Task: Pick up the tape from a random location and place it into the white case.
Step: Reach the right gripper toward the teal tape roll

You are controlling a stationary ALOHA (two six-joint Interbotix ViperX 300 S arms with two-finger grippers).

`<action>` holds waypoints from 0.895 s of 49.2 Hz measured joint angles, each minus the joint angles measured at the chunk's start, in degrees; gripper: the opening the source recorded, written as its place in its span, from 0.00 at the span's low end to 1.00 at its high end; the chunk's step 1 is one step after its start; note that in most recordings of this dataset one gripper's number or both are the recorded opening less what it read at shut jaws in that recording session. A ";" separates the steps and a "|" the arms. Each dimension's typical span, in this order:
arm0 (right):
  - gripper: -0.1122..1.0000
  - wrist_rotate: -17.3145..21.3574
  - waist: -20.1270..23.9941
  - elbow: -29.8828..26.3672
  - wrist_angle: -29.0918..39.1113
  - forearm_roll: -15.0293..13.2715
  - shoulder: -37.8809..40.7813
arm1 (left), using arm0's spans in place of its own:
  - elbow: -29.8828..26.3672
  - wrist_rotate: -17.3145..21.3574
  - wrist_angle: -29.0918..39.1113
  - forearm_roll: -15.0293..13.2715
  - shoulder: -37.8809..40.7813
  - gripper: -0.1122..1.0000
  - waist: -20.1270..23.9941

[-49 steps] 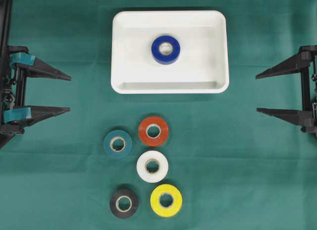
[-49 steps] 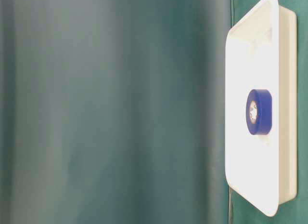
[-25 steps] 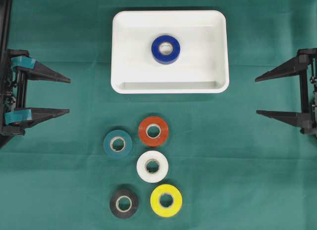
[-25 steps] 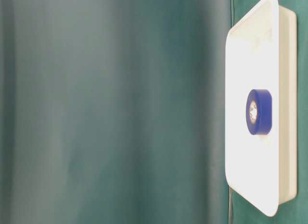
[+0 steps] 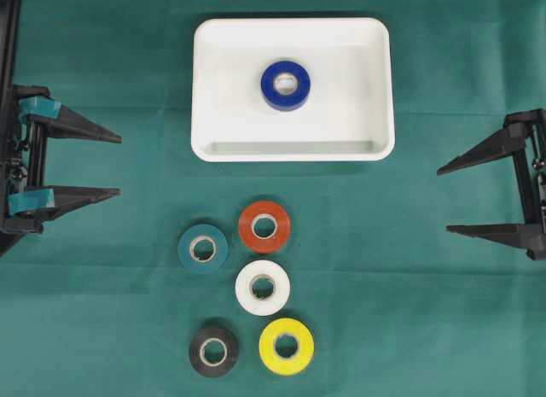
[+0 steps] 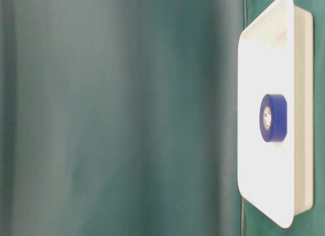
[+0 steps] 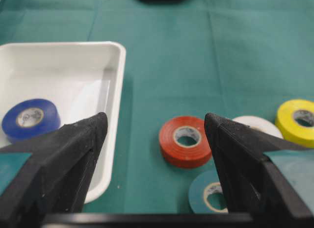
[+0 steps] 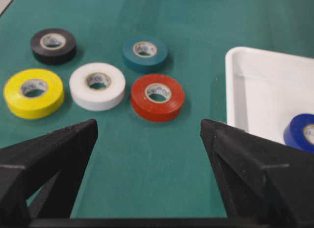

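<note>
The green cloth (image 5: 426, 312) covers the whole table; the white case (image 5: 213, 90) sits near the top with a blue tape (image 5: 286, 85) already inside. The left gripper (image 5: 115, 165) and the right gripper (image 5: 444, 199) both wait at the sides with jaws wide and nothing in them. The red tape (image 5: 264, 227), teal tape (image 5: 203, 248), white tape (image 5: 263, 288), yellow tape (image 5: 287, 346) and black tape (image 5: 213, 352) lie close together on the cloth; I think a jaw could bump a neighbor roll and push it away.

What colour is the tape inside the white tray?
Blue. The tape in the tray shows best from overhead.
</note>
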 measured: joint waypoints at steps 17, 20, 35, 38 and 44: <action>0.93 0.09 0.00 -1.41 -3.87 -0.09 4.48 | 0.00 -0.26 0.00 -0.09 0.00 0.82 0.00; 0.93 0.09 0.00 -2.37 -4.57 -0.09 6.06 | 0.00 -0.26 0.00 -0.09 0.00 0.82 0.00; 0.93 0.09 0.00 -10.37 -7.47 -0.62 17.40 | 0.00 -0.26 0.00 -0.09 -0.09 0.82 0.00; 0.93 0.09 0.00 -12.04 -8.35 -0.70 19.86 | 0.00 -0.26 0.00 -0.09 -0.09 0.82 0.00; 0.93 0.09 0.00 -15.82 -10.20 -0.70 25.05 | 0.00 -0.26 0.00 -0.09 -0.09 0.82 0.00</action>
